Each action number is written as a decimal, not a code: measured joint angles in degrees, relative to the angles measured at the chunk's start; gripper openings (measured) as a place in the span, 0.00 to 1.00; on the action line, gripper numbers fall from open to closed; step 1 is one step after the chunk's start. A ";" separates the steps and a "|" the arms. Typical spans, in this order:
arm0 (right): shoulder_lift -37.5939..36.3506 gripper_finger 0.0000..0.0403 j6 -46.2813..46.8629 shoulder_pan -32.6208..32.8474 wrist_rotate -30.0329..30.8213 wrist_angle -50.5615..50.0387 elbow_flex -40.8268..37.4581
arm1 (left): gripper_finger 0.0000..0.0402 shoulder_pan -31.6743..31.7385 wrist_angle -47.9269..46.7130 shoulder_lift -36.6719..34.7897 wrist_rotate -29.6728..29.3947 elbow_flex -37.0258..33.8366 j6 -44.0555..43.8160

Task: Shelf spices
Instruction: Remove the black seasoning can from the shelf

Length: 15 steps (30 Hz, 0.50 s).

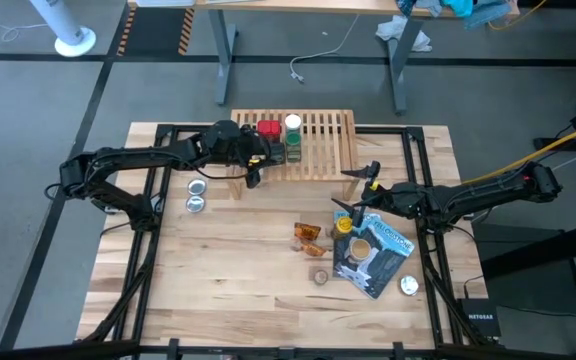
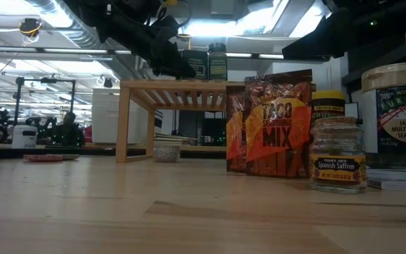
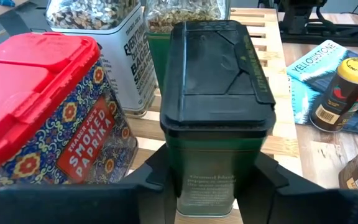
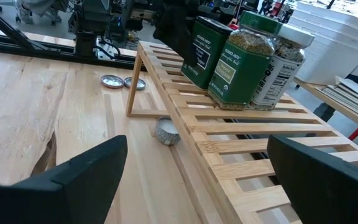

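The light-wood slatted shelf (image 1: 323, 140) stands at the table's far middle. On its left part stand a red-capped paprika jar (image 3: 42, 112), a white-capped jar (image 1: 293, 122), a green-capped jar (image 4: 238, 62) and a dark square tin (image 3: 219, 106). My left gripper (image 3: 209, 186) reaches in from the left and is shut on the tin. My right gripper (image 4: 197, 177) is open and hovers near the shelf's right front corner (image 1: 353, 188), touching nothing. Orange packets (image 1: 308, 235), a yellow-capped jar (image 1: 345, 225) and a tan-capped jar (image 1: 320, 275) stand on the tabletop. My left gripper pinches the dark tin by the lower part of its body (image 3: 207, 186), one finger (image 3: 157, 177) on each of two opposite side walls. The fingers come in roughly level from the table's left side. The tin stands upright, its base on the shelf slats (image 3: 291, 134).
Two flat silver discs (image 1: 197, 196) lie left of the shelf's near edge. A blue-and-black booklet (image 1: 373, 255) lies below the right gripper, with a white-capped jar (image 1: 408, 285) beside it. A small round object (image 4: 166, 132) sits under the shelf. The shelf's right half holds nothing.
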 joint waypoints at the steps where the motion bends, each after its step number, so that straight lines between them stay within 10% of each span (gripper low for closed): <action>1: 0.00 0.97 -0.01 0.01 0.00 0.00 0.00 | 0.26 0.00 0.00 0.00 0.00 0.00 0.00; 15: 0.00 0.97 -0.02 0.01 -0.01 -1.43 0.00 | 0.26 -0.04 -4.58 -2.89 -1.82 0.00 -1.72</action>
